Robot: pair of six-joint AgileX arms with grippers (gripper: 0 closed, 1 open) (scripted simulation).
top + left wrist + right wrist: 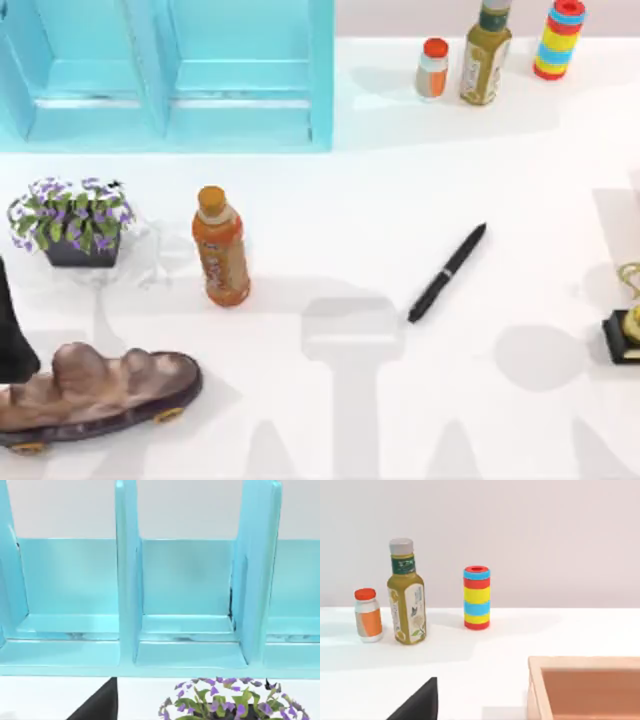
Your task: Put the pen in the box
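Note:
The black pen (447,272) lies flat on the white table, right of centre, slanting from lower left to upper right, and nothing touches it. In the right wrist view, a tan wooden box (580,666) with an open top sits close by on the table. A dark part of my right gripper (417,704) shows at that view's edge. My left arm (10,335) is parked at the table's left edge, far from the pen. A dark part of my left gripper (97,704) faces the blue shelf.
A light-blue shelf unit (165,75) fills the back left. An orange bottle (220,246), a potted purple plant (73,222) and a brown rock ornament (95,390) stand at the left. Three containers (485,55) stand at the back right, and a black-and-yellow object (622,335) at the right edge.

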